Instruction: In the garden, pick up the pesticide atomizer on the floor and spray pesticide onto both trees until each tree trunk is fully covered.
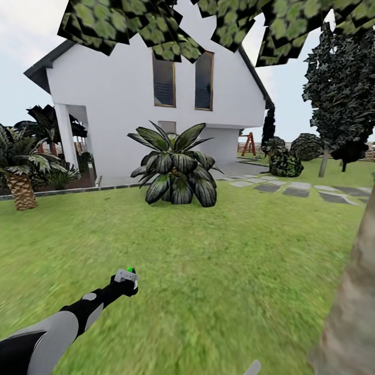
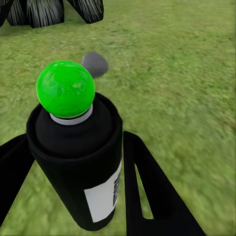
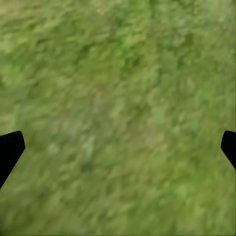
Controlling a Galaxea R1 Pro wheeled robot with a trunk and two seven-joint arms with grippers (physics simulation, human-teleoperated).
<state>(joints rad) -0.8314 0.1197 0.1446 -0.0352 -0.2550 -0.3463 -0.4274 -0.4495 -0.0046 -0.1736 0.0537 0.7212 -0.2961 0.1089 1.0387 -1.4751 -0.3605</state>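
Closest thing to the head camera is the tree trunk [image 1: 350, 307], a fat mottled grey-brown column leaning up the right edge, rough-looking bark, with blotchy green leaves [image 1: 156, 26] hanging across the top. The left arm reaches out low over the lawn [image 1: 219, 271], and the left tool [image 1: 126, 280] is clamped around the pesticide atomizer [image 1: 126, 274]. In the left wrist view the atomizer [image 2: 78, 157] is a dark matte cylinder with a white label patch and a glossy round green knob on top, sitting upright between the two black fingers [image 2: 152, 196].

The right tool [image 3: 118, 147] has its fingertips [image 3: 10, 150] spread wide at the picture edges over blurry grass, holding nothing.

Further out: a big broad-leaved shrub [image 1: 176, 169] sits dead ahead on the grass in front of the white house [image 1: 130, 88]. A scaly-stumped palm [image 1: 18, 166] stands off to the left, grey stepping stones [image 1: 297, 188] run off to the right, and another tree [image 1: 338, 88] stands well back near round bushes [image 1: 285, 162]. Nothing stands between the atomizer and the near trunk except open grass.
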